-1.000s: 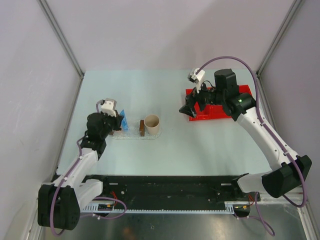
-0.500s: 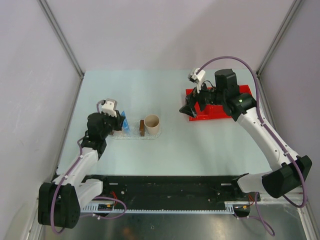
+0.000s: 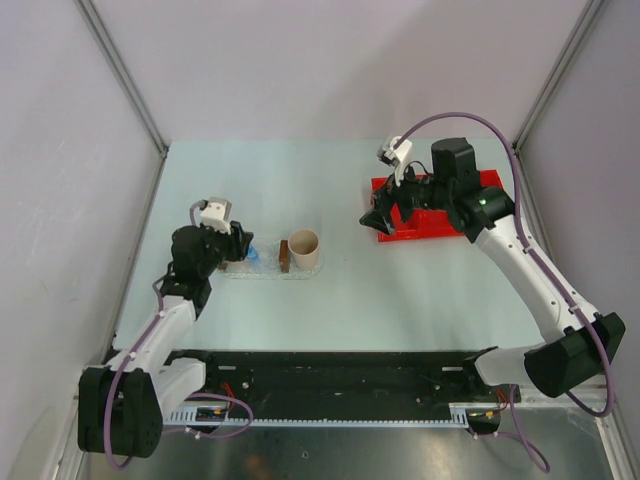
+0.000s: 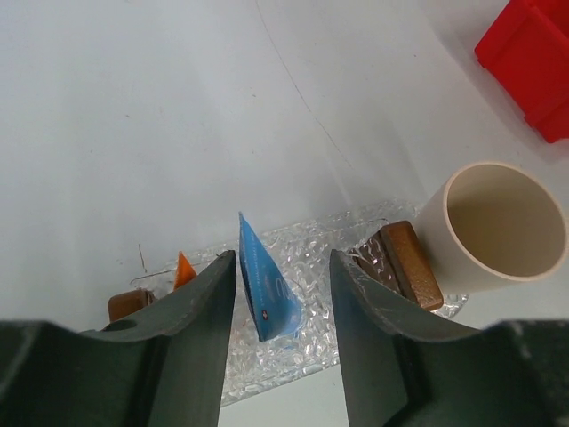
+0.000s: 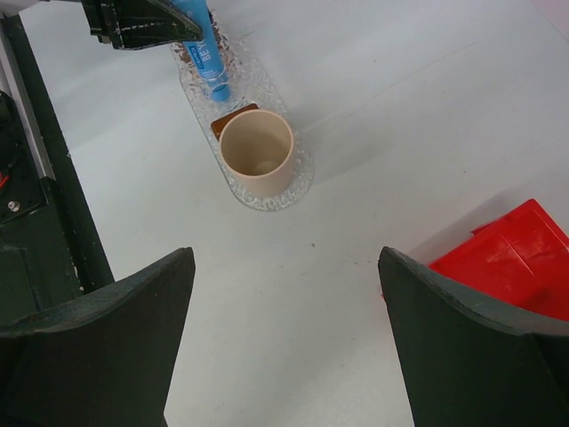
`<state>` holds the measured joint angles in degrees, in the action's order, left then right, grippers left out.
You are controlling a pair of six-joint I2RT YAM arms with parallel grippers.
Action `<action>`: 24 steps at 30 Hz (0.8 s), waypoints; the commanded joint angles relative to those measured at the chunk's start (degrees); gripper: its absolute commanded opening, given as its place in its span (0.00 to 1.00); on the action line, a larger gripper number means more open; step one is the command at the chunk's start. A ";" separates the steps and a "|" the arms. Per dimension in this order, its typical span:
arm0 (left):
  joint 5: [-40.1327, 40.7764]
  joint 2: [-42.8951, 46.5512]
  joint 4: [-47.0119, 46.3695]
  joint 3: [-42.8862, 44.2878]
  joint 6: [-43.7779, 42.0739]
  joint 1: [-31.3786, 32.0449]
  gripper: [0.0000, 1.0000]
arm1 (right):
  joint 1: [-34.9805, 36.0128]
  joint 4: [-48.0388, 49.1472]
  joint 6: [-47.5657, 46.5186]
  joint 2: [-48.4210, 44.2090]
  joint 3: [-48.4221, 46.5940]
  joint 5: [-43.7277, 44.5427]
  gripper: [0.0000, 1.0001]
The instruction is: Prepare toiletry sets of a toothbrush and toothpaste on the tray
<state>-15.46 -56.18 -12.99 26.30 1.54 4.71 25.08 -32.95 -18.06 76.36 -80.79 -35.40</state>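
Left pincer (image 4: 283, 276) open, one finger on each side of the blue toothpaste (image 4: 265, 289), which stands tilted at the tray's (image 4: 324, 253) left end. Orange toothpaste (image 4: 184, 269) just left of it. Cup (image 4: 493, 222) at the right end. Right pincer (image 5: 284, 267) open, empty, beside the red bin (image 5: 507, 258). We see no toothbrush; we judge the sets roughly half done.

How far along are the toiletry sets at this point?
Done: the orange toothpaste pokes up at the edge of the tray. In hand: the blue toothpaste stands on the tray between the fingers of the left gripper, which look open, with a gap on one side. Left: no toothbrush shows anywhere. The cup looks empty, and the right gripper hangs open and empty near the red bin.
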 commanded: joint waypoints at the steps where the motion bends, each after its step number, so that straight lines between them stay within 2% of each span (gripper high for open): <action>1: -2.11 2.74 -1.86 0.15 -0.66 -0.67 0.51 | -0.38 -0.36 -0.74 -2.00 0.02 -0.73 0.89; 19: -8.26 4.24 -1.33 0.77 -1.10 -0.75 0.53 | -0.56 -0.62 -1.10 -1.74 0.37 -0.73 0.89; 24: -7.65 5.29 -1.07 1.12 -1.36 -0.67 0.54 | -0.65 -0.62 -1.10 -1.65 0.55 -0.81 0.89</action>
<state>-21.45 -52.38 -12.95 26.30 1.54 4.58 24.73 -33.98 -18.31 76.25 -80.47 -35.40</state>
